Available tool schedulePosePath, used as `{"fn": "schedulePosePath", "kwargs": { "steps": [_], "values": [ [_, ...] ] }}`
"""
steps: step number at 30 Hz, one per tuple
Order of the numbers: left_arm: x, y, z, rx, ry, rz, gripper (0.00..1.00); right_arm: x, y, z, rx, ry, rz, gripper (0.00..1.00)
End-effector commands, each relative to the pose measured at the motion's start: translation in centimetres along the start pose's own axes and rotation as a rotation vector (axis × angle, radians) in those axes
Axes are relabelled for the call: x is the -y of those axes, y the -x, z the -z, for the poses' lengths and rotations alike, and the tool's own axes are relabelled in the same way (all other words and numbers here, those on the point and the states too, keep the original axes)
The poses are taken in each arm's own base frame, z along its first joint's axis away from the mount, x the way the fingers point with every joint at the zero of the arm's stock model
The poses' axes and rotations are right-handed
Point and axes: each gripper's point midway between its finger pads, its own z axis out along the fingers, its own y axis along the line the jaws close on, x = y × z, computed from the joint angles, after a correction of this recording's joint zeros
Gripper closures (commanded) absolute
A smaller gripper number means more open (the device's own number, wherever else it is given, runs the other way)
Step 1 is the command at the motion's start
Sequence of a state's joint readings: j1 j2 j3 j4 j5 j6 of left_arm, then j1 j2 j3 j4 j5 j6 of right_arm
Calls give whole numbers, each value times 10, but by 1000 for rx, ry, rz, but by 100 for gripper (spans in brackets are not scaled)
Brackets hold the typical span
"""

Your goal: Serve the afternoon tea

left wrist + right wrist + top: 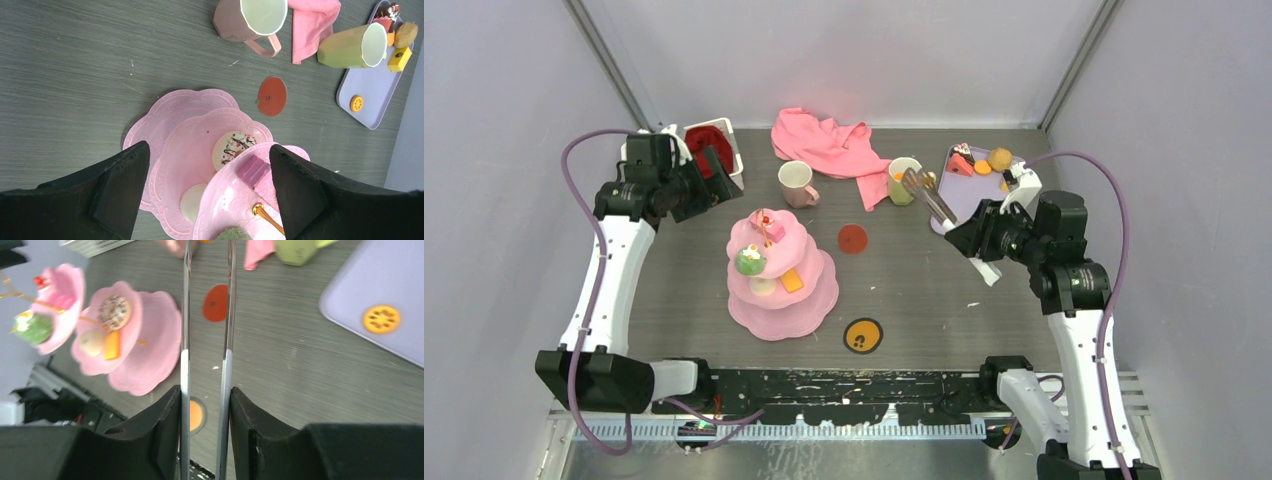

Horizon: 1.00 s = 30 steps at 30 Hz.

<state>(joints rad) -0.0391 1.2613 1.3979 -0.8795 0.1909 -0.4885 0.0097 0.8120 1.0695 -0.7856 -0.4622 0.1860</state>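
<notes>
The pink three-tier cake stand (782, 270) (190, 150) (125, 335) holds a green cupcake (749, 262), an orange wedge (793, 281), a sprinkled doughnut (232, 149) and a pink block (252, 170). Behind it stand the pale pink mug (796, 183) (250, 20) and the yellow-green mug (902, 180) (352, 46). My left gripper (714, 185) (209, 147) hangs open and empty, high up at the back left of the stand. My right gripper (979, 240) (205, 392) is shut on metal tongs (929, 195) (185, 315), whose tips are high above the table.
A lavender tray (964, 190) (372, 107) (380, 280) at the back right carries several toy pastries and an orange slice (381, 319). A pink cloth (829, 145) and a white basket (714, 150) sit at the back. A red disc (853, 239) and an orange disc (863, 336) lie on the table.
</notes>
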Motion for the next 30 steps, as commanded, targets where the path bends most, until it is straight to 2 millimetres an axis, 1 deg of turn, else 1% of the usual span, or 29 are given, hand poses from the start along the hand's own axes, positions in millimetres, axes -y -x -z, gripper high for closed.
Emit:
{"fn": "schedulePosePath", "kwargs": {
  "steps": [1,4,7,9,12,16,17,19,21,23,26,30],
  "values": [
    [10,27,11,90,-24,-37,11,-66,35,22,117,306,109,79],
    [10,29,12,95,-19,-37,11,-91,42,34,133,414,147,79],
    [10,29,12,99,-16,-34,11,-110,40,40,104,506,166,77],
    [10,30,12,99,-17,-31,11,-125,33,40,62,580,171,76],
    [10,27,11,91,-17,-23,11,-141,22,36,21,621,195,76],
    [10,27,11,89,-20,-19,12,-171,8,32,-37,702,226,76],
    [10,27,12,88,-18,-20,12,-174,5,31,-46,705,239,76],
    [8,26,11,89,-9,-20,11,-171,1,24,-64,665,266,76],
    [7,26,11,87,-6,-22,11,-171,-6,20,-100,670,267,76],
    [8,25,11,85,-7,-23,12,-177,-15,16,-137,705,264,76],
    [8,26,12,88,-9,-21,11,-182,-28,10,-185,706,291,77],
    [8,26,11,88,-8,-18,12,-186,-40,4,-239,718,319,77]
  ]
}}
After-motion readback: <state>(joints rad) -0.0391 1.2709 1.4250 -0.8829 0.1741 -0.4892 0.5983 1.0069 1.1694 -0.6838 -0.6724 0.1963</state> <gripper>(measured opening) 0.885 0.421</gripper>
